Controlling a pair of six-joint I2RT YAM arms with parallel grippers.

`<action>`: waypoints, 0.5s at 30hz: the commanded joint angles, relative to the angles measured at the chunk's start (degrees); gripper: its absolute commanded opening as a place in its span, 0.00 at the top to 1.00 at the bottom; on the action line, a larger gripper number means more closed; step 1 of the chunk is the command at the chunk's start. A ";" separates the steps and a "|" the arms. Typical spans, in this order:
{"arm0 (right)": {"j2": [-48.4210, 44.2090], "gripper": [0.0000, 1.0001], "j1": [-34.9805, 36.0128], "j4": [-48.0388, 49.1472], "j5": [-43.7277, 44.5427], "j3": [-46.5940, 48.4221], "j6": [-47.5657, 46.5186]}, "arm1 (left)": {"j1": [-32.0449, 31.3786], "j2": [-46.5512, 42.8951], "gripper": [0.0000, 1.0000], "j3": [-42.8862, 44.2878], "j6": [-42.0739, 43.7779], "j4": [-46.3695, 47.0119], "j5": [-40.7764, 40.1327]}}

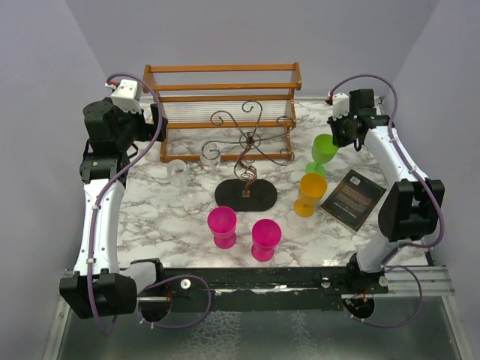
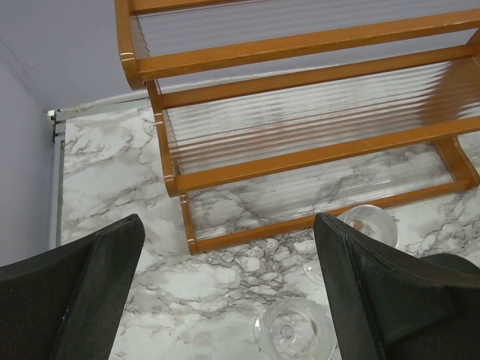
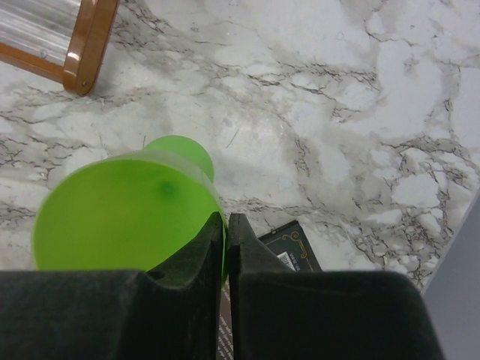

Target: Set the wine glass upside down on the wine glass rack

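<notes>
The right gripper has its fingers drawn almost together, pinching the near rim of the green wine glass; only a thin slit shows between them, with a sliver of green in it. In the top view this gripper sits at the far right of the table, just beside the green wine glass, whose foot is down by the marble surface. Under the fingers, a corner of a dark printed card lies on the table.

The left gripper is spread wide and holds nothing. It hangs over the far left of the table, in front of the orange-brown wooden shelf. Two clear glasses stand below it, one near the lower edge and one against the shelf's bottom rail.

The wine glass rack, a dark wire stand with scroll arms, stands mid-table on its black oval base, with nothing hanging from it. It is well apart from the green glass. An orange glass stands to its right and two pink glasses stand in front of it.
</notes>
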 commanded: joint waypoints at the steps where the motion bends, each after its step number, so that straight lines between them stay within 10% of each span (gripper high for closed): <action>1: -1.21 0.99 -0.88 -1.80 -2.42 3.17 0.01 | 0.31 0.23 0.01 2.34 -0.54 -0.07 0.96; 15: -11.60 0.99 -2.37 1.53 2.38 29.18 2.47 | -0.75 2.56 0.03 15.63 -7.13 -1.59 9.61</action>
